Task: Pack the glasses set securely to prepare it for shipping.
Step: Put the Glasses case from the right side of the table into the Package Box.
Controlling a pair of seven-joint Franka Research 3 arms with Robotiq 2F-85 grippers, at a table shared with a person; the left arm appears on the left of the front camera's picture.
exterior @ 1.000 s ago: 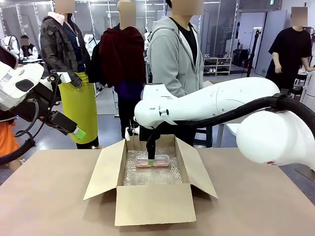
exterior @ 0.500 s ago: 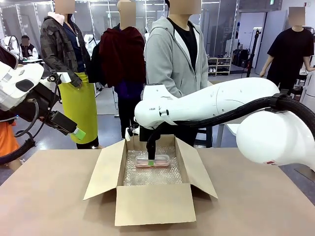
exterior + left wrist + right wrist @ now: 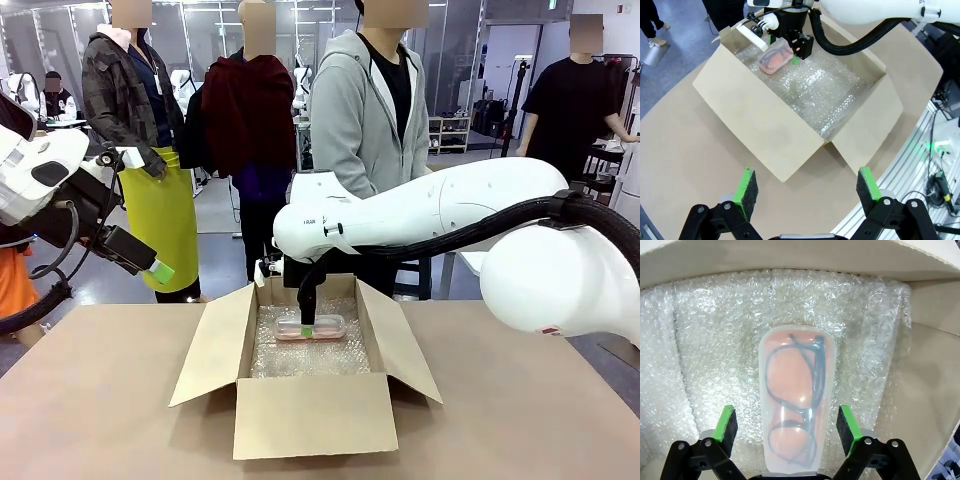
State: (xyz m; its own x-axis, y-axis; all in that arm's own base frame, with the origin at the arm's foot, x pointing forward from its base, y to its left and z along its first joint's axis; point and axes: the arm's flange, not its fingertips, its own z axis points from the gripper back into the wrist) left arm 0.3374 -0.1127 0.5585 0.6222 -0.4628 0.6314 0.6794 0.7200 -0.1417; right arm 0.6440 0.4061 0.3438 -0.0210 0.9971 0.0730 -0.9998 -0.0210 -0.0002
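Pink eyeglass case [image 3: 795, 405]: lies on bubble wrap [image 3: 710, 340] inside the open cardboard box [image 3: 300, 415], near its far wall | right gripper [image 3: 786, 422]: down in the box, jaws open astride the case, pads clear of it | left gripper [image 3: 805, 185]: raised left of the box, jaws open

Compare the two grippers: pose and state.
The left gripper hangs high, outside the box; the right gripper is down inside it. The left has nothing between its fingers; the right straddles the pink case lying on bubble wrap. Both are open.
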